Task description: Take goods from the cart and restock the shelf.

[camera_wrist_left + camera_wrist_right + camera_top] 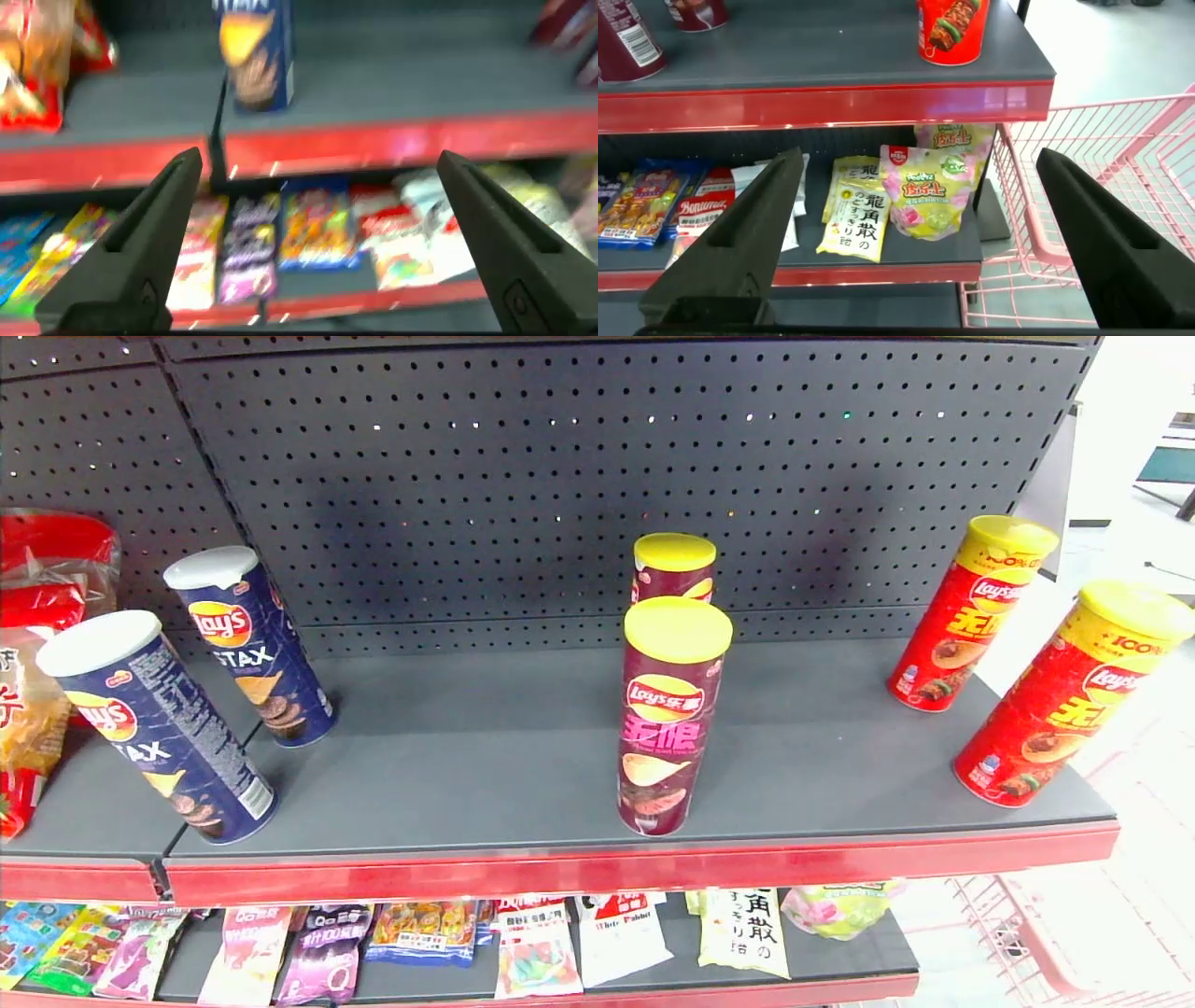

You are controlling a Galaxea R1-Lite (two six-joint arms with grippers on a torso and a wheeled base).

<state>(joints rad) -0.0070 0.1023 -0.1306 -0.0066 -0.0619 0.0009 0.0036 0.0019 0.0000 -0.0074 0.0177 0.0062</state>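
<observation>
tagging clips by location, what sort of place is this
Most likely a shop or supermarket aisle: a dark grey pegboard-backed shelf with a red front edge, a maroon cardboard crisp tube with a yellow lid standing on it, and a pink wire shopping cart alongside.

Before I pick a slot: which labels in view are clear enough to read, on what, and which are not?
Front blue can: large logo and name, readable.
Front maroon can: logo and big characters, readable.
Front red can: logo, big characters, a number near the lid, readable.
Yellow packet: bold dark characters, readable.
Fine print on the cans: too small.
Left wrist view: too blurred to read.
</observation>
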